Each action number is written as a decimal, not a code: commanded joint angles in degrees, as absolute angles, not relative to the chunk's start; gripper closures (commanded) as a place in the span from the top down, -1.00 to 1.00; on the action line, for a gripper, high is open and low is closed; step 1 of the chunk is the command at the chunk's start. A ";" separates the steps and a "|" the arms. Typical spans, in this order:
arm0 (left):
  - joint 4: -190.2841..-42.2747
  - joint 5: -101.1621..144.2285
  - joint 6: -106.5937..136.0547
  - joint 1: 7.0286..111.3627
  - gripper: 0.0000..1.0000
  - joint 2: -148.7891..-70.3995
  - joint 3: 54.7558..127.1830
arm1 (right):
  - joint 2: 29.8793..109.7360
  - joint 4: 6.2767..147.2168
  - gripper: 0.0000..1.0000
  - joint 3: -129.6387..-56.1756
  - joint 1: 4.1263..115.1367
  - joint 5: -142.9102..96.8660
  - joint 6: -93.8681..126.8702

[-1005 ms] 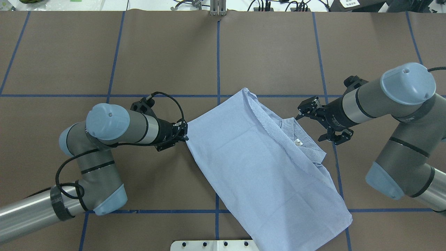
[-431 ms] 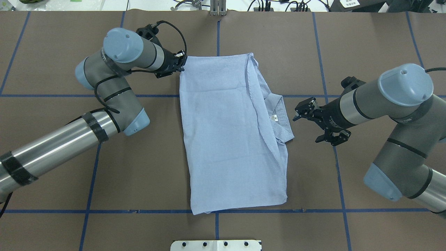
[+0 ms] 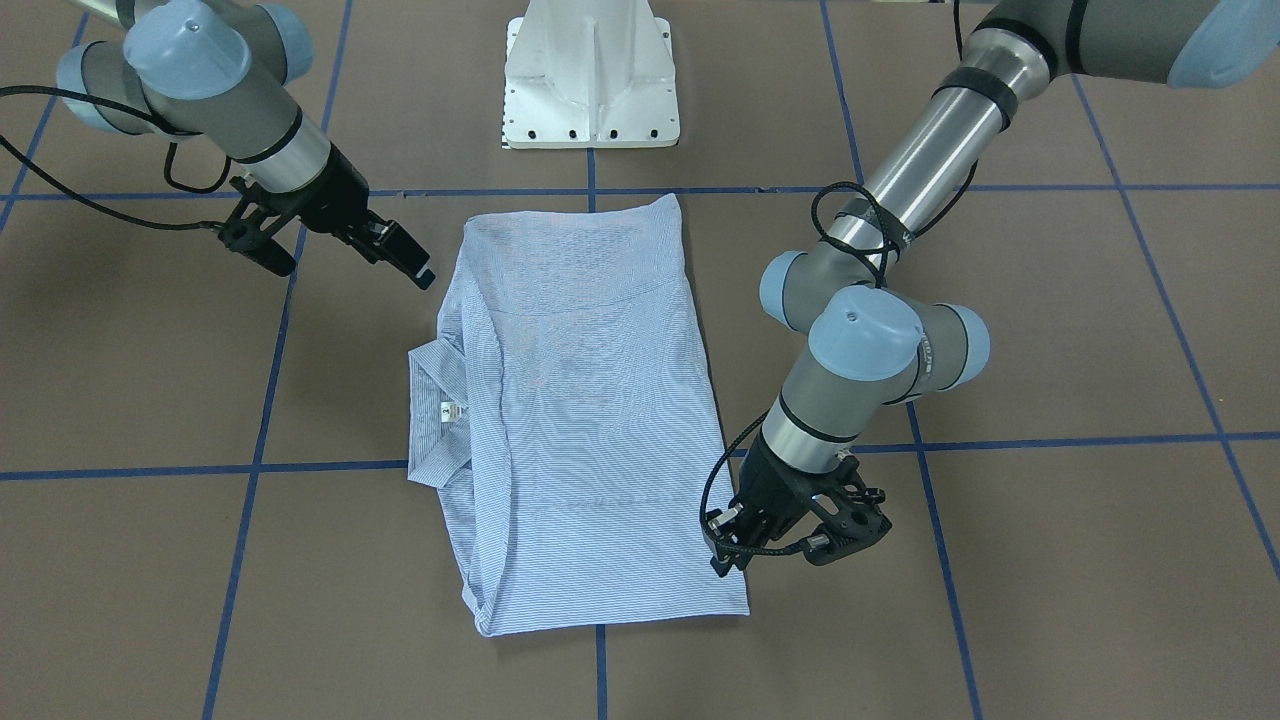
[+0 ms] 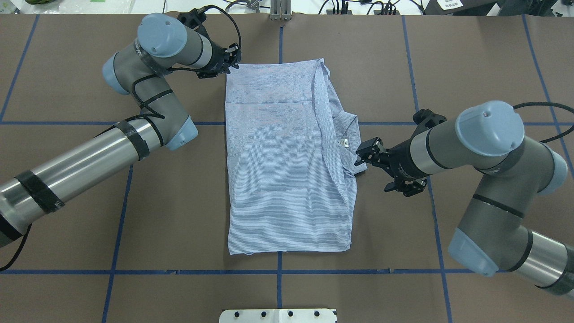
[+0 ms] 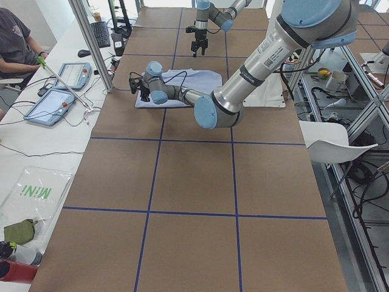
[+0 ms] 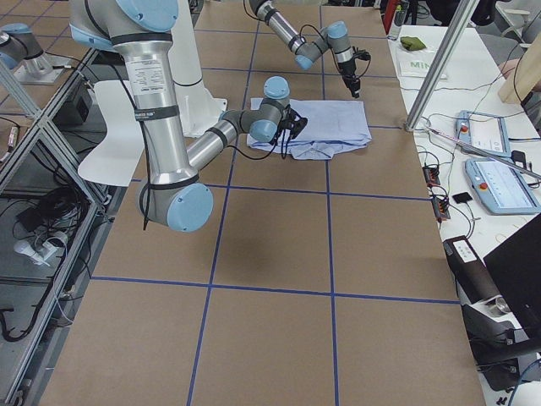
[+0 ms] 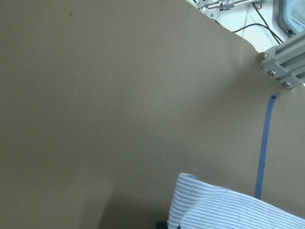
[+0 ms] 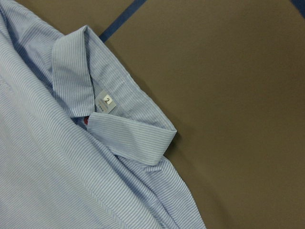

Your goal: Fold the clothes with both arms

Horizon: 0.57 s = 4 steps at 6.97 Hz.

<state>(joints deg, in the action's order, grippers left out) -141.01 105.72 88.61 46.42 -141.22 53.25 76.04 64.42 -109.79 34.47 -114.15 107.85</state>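
The light blue striped shirt [image 4: 287,157] lies folded into a long rectangle in the middle of the table, back side up. Its collar [image 4: 349,130] with a white label sticks out on the right side. My left gripper [image 4: 231,63] is just opening at the shirt's far left corner; the left wrist view shows that corner [image 7: 228,210] at its bottom edge. My right gripper [image 4: 373,172] hangs open just right of the collar, holding nothing. In the front-facing view the left gripper [image 3: 725,550] sits at the shirt's edge and the right gripper [image 3: 350,272] stands open. The right wrist view looks down on the collar [image 8: 128,129].
Brown table covering is marked with blue tape lines [image 4: 280,271]. The white pedestal base [image 3: 590,90] stands at the robot's edge. A metal frame post [image 4: 280,11] and cables sit at the far edge. A person [image 5: 12,42] sits beside a side table with tablets.
The left gripper pulled its shirt corner toward the far edge, turning the shirt from diagonal to square with the grid. The open right gripper moved left toward the collar.
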 commanded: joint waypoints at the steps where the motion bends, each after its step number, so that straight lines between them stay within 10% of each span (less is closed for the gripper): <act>1: -137.93 111.05 88.42 48.07 0.17 -137.15 61.63 | 75.41 64.60 1.00 -110.04 28.51 -106.82 108.36; 4: -135.53 112.76 88.50 48.78 0.17 -132.36 69.34 | 72.87 78.51 1.00 -109.86 19.71 -95.83 102.18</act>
